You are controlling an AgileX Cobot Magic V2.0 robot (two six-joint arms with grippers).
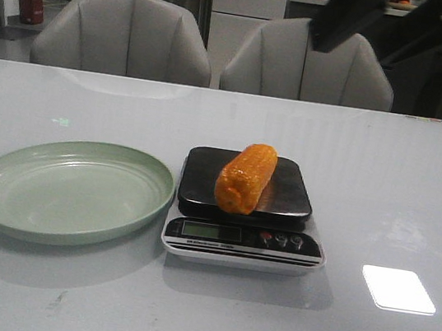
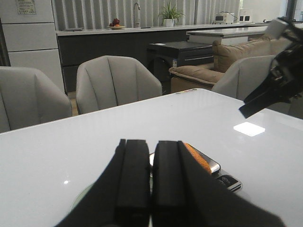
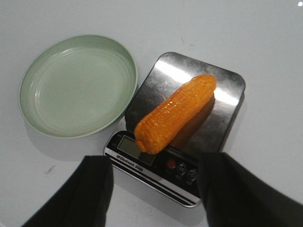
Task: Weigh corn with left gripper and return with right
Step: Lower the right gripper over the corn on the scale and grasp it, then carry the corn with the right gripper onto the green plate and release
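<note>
Corn (image 1: 246, 178) lies on the scale (image 1: 242, 234), half hidden behind the closed, empty left claw (image 2: 151, 182); open right claw (image 3: 154, 184) hovers above it.

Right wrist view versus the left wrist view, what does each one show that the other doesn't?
The right wrist view shows the empty green plate whole, the scale complete with display and buttons, and the full corn lying on its platform, with the right tool open. The left wrist view shows the chairs, kitchen counter and the shut left tool. Both share the white table, corn and scale.
</note>
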